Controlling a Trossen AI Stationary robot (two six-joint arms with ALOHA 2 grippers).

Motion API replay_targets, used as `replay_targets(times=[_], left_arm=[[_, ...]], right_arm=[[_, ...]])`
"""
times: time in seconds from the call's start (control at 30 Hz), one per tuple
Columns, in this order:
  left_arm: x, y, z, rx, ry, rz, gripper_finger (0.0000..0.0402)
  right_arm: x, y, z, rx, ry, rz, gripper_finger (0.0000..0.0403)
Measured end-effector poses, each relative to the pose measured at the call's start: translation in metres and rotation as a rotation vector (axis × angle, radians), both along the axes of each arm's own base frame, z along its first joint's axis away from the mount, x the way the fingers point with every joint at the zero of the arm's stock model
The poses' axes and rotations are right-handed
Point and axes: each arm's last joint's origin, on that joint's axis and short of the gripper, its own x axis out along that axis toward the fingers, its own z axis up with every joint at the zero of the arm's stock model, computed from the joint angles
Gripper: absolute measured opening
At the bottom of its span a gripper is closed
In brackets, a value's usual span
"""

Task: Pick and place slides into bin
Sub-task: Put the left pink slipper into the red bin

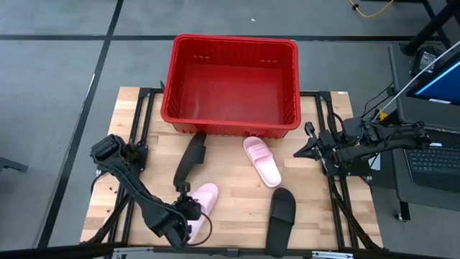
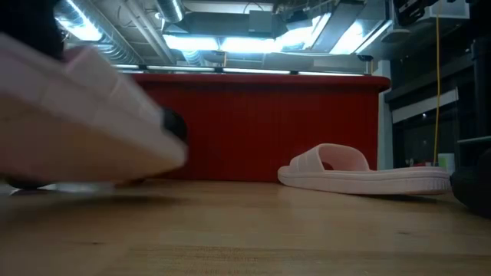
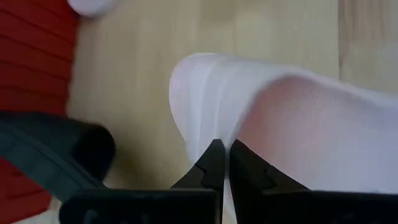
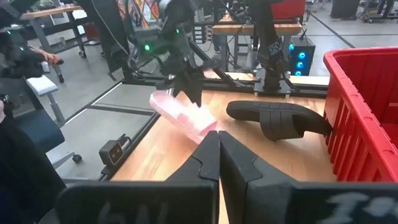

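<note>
The left tool [image 1: 188,209], pinched tight on the near pink slide's [image 1: 203,198] edge and tilting it off the worktop [image 1: 237,198], could drop it short of the bin [image 1: 230,115], while the right tool [image 1: 310,147] waits closed and empty at the side.

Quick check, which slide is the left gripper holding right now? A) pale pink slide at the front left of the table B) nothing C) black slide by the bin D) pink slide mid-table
A: the left gripper is shut on the front-left pink slide, which the right wrist view shows tilted up off the table.
</note>
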Motion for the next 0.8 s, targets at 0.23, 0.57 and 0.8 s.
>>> replay_targets(times=[0.23,0.57,0.8], left_arm=[[0.029,0.01,0.038,0.067,-0.145,0.009,0.0003],[0.06,0.026,0.092,0.095,-0.238,-0.015,0.0003],[0.061,0.026,0.128,0.078,-0.243,-0.095,0.0003]], right_arm=[[-0.001,0.0,-0.004,-0.008,0.036,0.001,0.0006],[-0.001,0.0,-0.005,-0.024,0.051,0.004,0.0006],[-0.001,0.0,-0.005,-0.078,0.034,0.015,0.0006]])
